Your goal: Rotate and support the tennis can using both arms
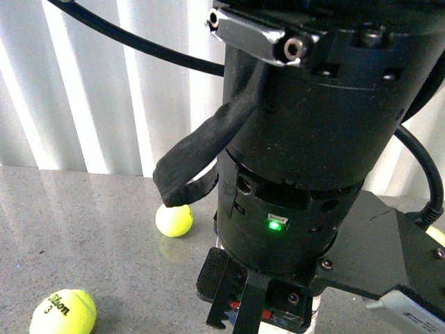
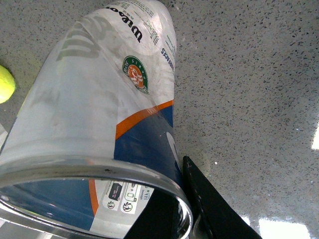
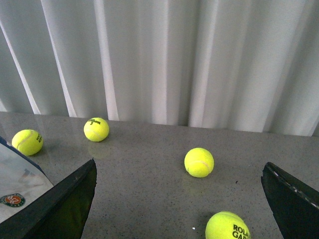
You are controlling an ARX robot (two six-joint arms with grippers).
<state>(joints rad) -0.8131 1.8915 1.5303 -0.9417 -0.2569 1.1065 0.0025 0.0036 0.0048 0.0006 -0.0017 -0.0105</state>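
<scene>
The tennis can fills the left wrist view, a clear tube with a white, blue and orange label and a silver rim nearest the camera. My left gripper is shut on the can at that rim, one black finger pressed against its outer wall. In the right wrist view my right gripper stands wide open above the table with nothing between its fingers, and a corner of the can shows just beyond one finger. A bulky black arm with a green light blocks most of the front view.
Yellow-green tennis balls lie loose on the grey speckled table: one and another ahead of the right gripper, more near the white curtain. Three balls show in the front view.
</scene>
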